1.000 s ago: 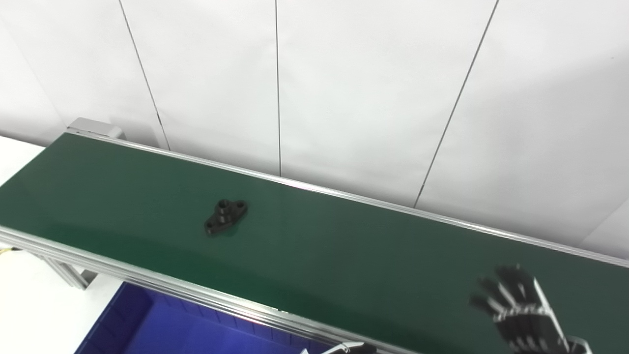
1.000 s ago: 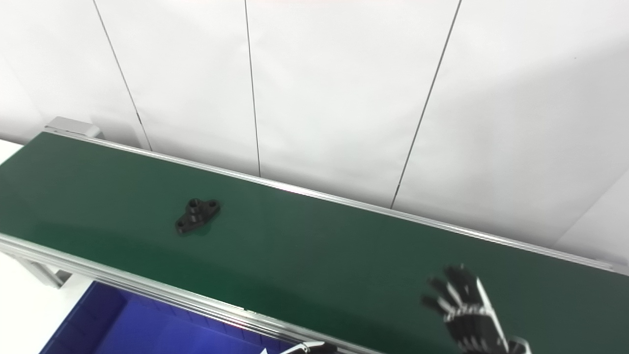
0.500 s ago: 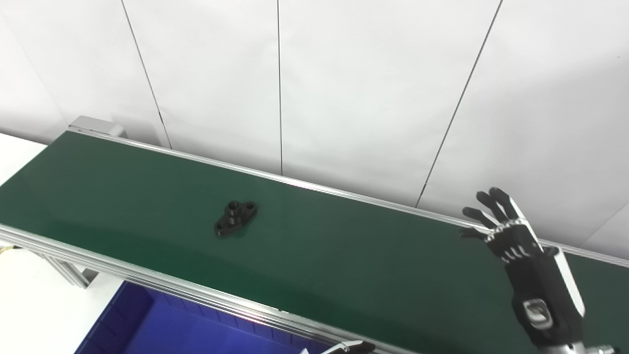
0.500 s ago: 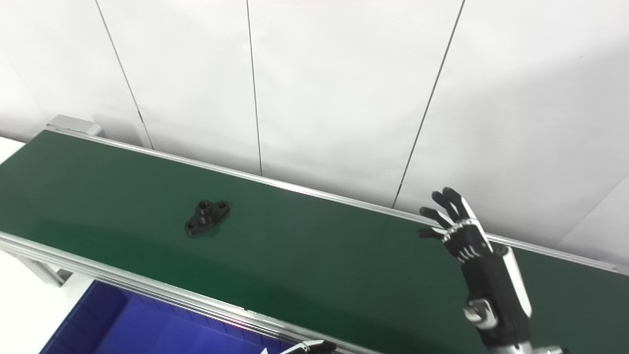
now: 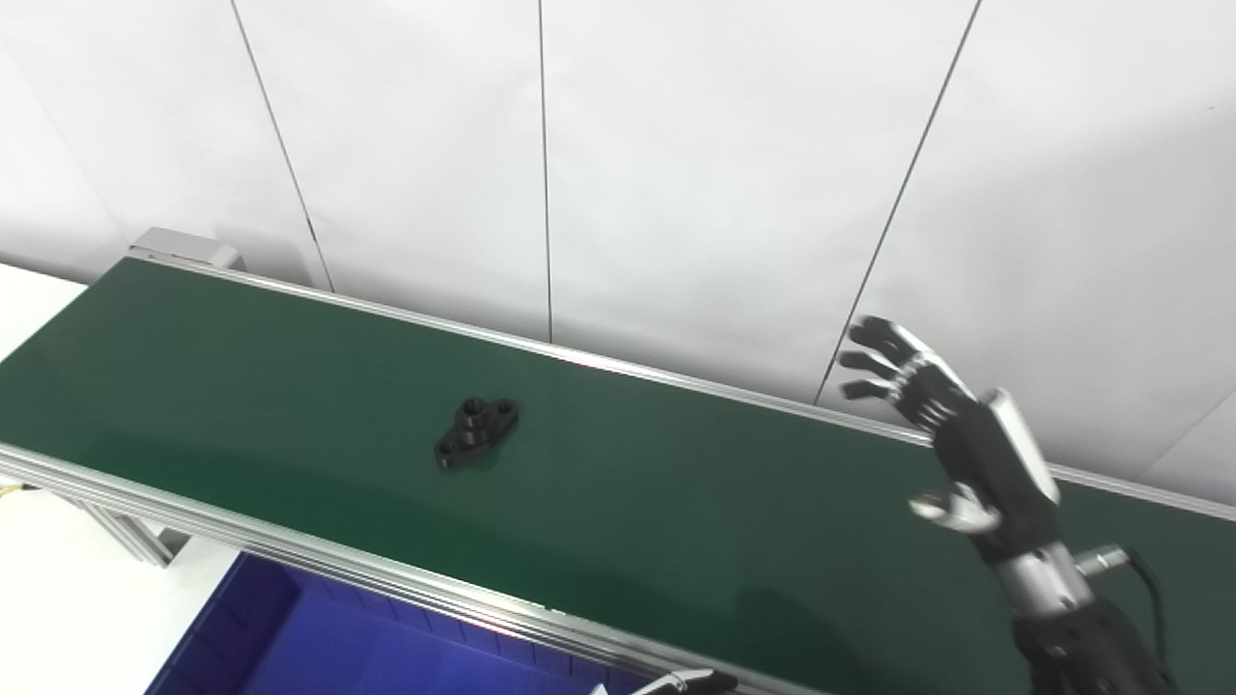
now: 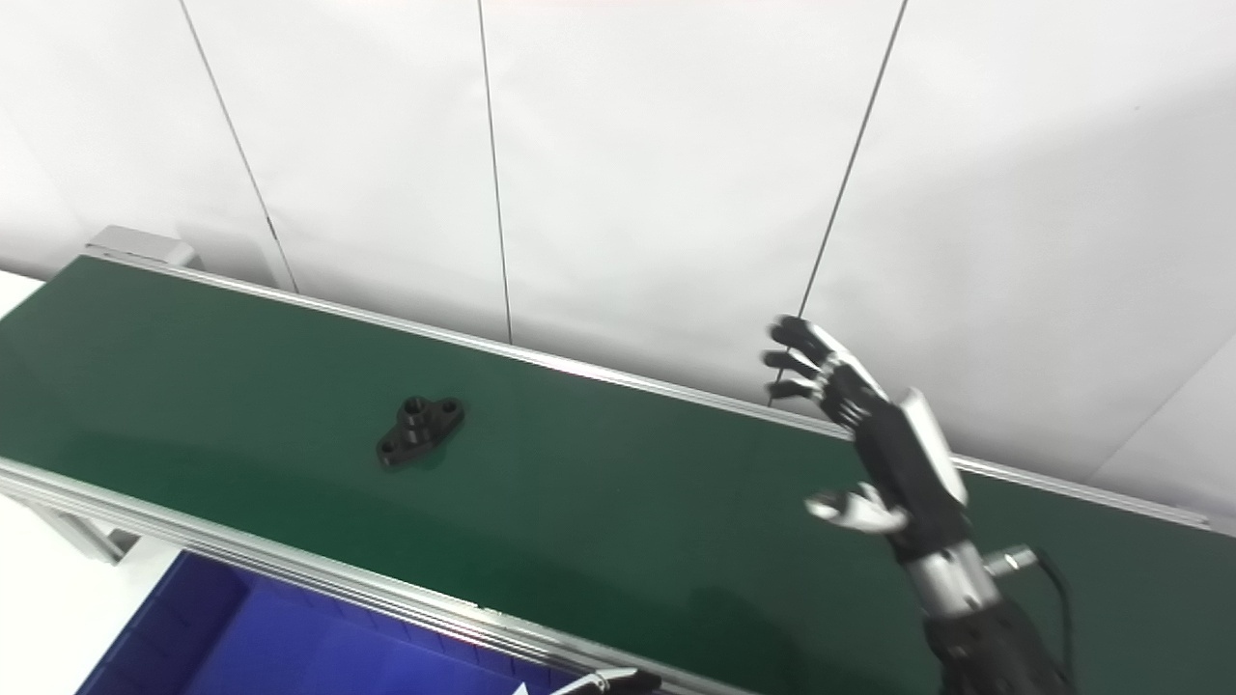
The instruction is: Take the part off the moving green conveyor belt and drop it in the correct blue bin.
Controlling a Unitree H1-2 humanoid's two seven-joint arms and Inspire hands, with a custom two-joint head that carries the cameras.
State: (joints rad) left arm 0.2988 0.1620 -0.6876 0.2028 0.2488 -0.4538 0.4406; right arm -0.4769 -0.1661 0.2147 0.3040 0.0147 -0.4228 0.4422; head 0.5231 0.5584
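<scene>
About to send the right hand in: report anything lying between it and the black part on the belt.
Nothing visible: only bare green belt lies between the open right hand and the black part.

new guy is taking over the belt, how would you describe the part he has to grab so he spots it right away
Look along the long green conveyor belt that runs in front of the white wall. Left of its middle lies the part, far to the left of the raised, open right hand. It is a small flat black piece with a round hub and holes in its ends, alone on the belt.
</scene>
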